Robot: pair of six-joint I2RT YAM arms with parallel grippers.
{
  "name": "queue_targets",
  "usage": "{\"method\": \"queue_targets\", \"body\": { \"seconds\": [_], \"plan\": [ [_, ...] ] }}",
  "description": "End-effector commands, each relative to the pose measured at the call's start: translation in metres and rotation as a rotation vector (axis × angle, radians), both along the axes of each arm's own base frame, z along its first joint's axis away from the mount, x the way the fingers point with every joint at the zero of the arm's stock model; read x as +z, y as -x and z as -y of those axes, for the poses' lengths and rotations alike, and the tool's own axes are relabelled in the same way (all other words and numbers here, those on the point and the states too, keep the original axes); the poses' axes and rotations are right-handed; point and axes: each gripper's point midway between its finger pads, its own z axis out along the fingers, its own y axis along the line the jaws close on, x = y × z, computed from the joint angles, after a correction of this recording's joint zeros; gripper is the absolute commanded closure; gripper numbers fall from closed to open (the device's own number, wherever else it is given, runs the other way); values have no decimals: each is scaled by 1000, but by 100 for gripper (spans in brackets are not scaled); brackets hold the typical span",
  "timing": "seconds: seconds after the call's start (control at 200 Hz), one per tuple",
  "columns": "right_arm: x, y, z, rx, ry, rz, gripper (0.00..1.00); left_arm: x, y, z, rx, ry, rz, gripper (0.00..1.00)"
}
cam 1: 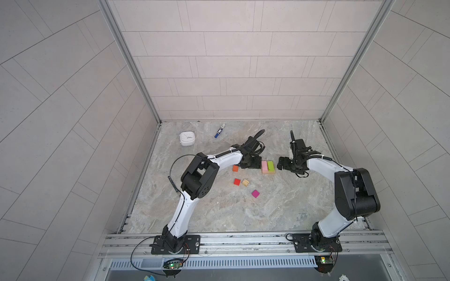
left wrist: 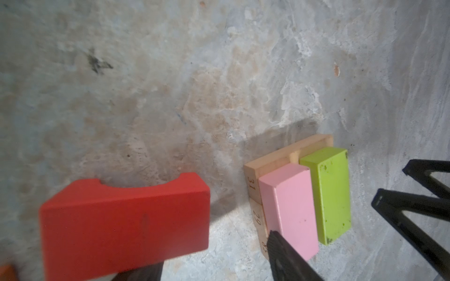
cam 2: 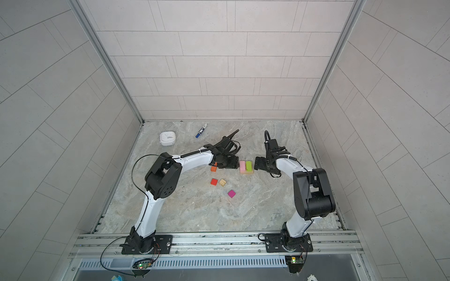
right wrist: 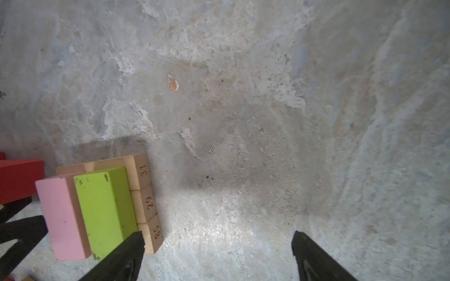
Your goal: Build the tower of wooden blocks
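**Red wooden arch (left wrist: 124, 223) poised left of tower (cam 1: 268, 167), likely for capping.**
Left gripper (cam 1: 252, 165) half-spread, hold unclear; right gripper (right wrist: 217, 234) wide, empty.

The left arm (cam 1: 182, 209) and right arm (cam 1: 333, 222) have white link shells and black joint housings. A black cable (cam 1: 170, 167) runs along each arm. Each base sits on a black plate (cam 1: 192, 242) fixed with silver screws. The left gripper (cam 1: 252, 164) and right gripper (right wrist: 218, 233) carry black tapered fingers (right wrist: 314, 258). A small circuit board (cam 1: 173, 265) with lit LEDs hangs below each base.
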Motion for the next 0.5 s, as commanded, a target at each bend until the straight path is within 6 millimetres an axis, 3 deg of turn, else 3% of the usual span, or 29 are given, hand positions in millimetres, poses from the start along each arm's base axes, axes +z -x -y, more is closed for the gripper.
{"method": "queue_targets", "body": {
  "seconds": [0.0,0.495],
  "plan": [
    [0,-6,1,-12,3,2,4,-18,5,-2,8,-31,-39,28],
    [-2,-10,0,-15,-5,1,5,-21,5,0,13,-51,-45,27]
  ]
}}
